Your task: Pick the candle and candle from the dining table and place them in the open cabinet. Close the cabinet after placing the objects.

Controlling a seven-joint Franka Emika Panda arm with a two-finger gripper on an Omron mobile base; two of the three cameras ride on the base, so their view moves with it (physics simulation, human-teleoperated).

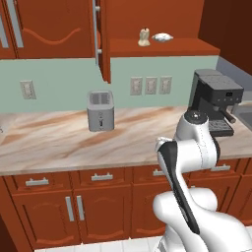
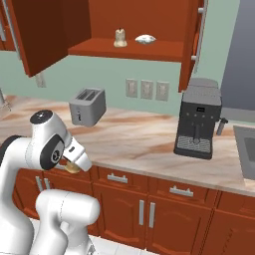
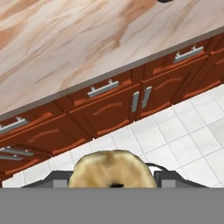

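My gripper [image 3: 113, 180] is shut on the squat tan-yellow candle [image 3: 113, 168], which bulges up between the dark fingertips [image 3: 54, 178]. In the right base view this candle [image 2: 72, 167] peeks out under my wrist, held low in front of the counter's edge. The pale cream knobby candle [image 1: 143, 37] [image 2: 119, 38] stands upright on the shelf of the open cabinet [image 1: 162, 48] [image 2: 124, 50], whose doors are swung wide. The dining table is out of view.
A grey-white oblong object [image 1: 162, 36] [image 2: 145, 38] lies beside the cream candle. On the marble counter [image 1: 59, 142] [image 2: 139, 139] stand a toaster [image 1: 100, 110] [image 2: 87, 106] and a black coffee machine [image 1: 215, 101] [image 2: 199, 119]. The open door [image 1: 104, 42] juts out.
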